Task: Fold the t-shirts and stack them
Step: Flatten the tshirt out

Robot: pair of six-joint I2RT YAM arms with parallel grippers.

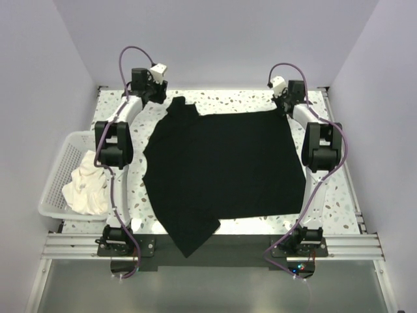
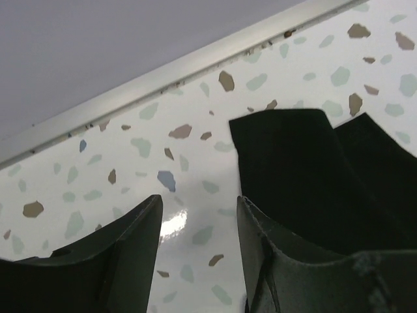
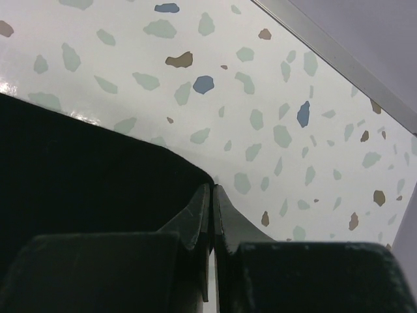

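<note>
- The bench [image 1: 228, 101] is a white speckled top with a metal rail along its far edge.
- The black t-shirt [image 1: 221, 163] lies spread over most of the bench between the two arms. One sleeve points to the far left corner, and a near-left part hangs past the bench's front edge.
- A white lattice basket [image 1: 55, 182] sits at the left edge of the bench, outside the left arm.
- The white t-shirt [image 1: 88, 186] is crumpled in a heap in that basket, well apart from the black one.
- The right tool [image 3: 212, 192] is at the shirt's far right corner. Its fingers are pressed narrow together on the black t-shirt, and the cloth edge rises to a point at their tips.
- The left tool [image 2: 195, 208] is near the far left of the bench. Its fingers stand wide over bare speckled surface and hold nothing. The sleeve end lies just beyond its right finger; whether that finger touches the cloth I cannot tell.
</note>
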